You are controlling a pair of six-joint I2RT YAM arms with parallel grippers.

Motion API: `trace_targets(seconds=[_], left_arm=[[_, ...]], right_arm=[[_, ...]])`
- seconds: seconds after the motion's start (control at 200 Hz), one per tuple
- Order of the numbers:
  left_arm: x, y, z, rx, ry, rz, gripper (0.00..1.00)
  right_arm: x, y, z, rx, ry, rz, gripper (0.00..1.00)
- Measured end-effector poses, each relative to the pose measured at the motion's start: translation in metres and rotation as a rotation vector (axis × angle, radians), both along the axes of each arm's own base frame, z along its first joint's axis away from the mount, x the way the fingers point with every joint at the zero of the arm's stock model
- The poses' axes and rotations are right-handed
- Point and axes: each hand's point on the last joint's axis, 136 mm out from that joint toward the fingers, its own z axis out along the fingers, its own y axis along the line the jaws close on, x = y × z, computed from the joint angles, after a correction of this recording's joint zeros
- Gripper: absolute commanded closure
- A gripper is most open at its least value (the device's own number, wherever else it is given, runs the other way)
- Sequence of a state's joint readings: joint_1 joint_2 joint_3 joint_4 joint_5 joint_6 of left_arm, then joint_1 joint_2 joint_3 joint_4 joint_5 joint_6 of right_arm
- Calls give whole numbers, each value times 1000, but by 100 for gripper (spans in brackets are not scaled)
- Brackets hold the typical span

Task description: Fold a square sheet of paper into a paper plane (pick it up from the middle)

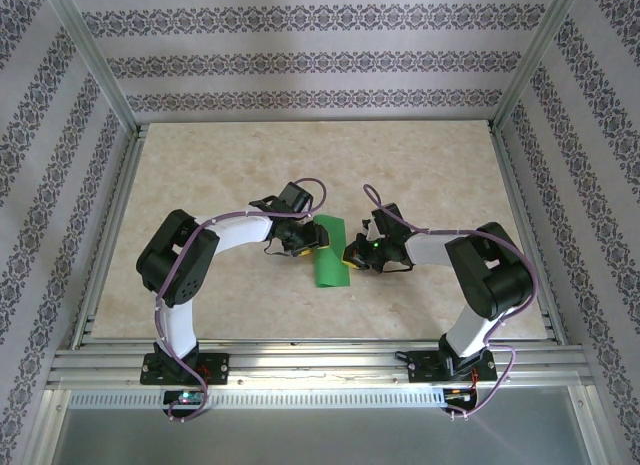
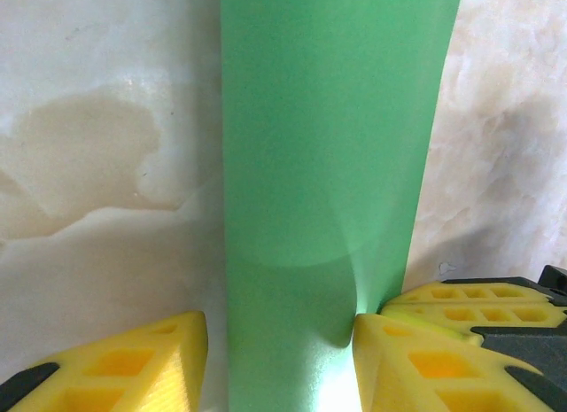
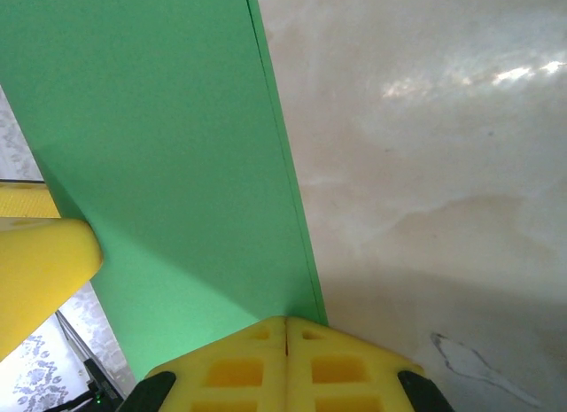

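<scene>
The square sheet of paper is bright green and folded into a long double-layered strip, held between the two arms in the middle of the table. My right gripper is shut on one long edge of the green sheet, where two layers show. My left gripper stands open astride the same strip. Its right finger presses into the paper's edge and dents it. Its left finger stands a little apart from the paper. From above, the left gripper and right gripper flank the strip.
The beige marbled tabletop lies under the paper, with patterned walls and an aluminium frame around it. The right gripper's yellow fingers sit close beside my left gripper's right finger.
</scene>
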State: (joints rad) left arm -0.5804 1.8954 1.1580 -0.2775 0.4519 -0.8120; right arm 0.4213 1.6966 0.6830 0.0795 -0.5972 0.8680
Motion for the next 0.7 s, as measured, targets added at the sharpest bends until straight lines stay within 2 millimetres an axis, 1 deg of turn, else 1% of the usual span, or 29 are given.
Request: trace_targets(seconds=[0.1,0.17,0.235,0.305,0.355,0.42,0.485,0.56,0.625,0.699], left_arm=[[-1,1,-2,7,7,-3,54],[-2,1,-4,14,14,-6,54],[-2,2,-6,21,19,-12,54],[-2,1,-6,25,21,-18,54],[-2,2,-6,32,22,-19,54],[-2,3,-6,39,22,-19,54],[-2,4,-6,44,22,-19,54],[-1,5,-6,50,21,-18,54],[-1,6,-7,61,19,-16,54],[-1,7,-7,66,18,-14,54]], right_arm=[[-1,-1,2,-1,-1,0,89],[0,-2,9,3,-13,0,87],[2,-4,23,17,-40,-6,86],[10,-11,43,36,-95,-33,85],[17,-21,58,52,-139,-67,85],[22,-37,70,62,-177,-115,85],[24,-52,74,62,-192,-160,84],[22,-68,72,54,-191,-205,83],[19,-76,68,46,-180,-227,83],[14,-79,62,39,-160,-233,82]])
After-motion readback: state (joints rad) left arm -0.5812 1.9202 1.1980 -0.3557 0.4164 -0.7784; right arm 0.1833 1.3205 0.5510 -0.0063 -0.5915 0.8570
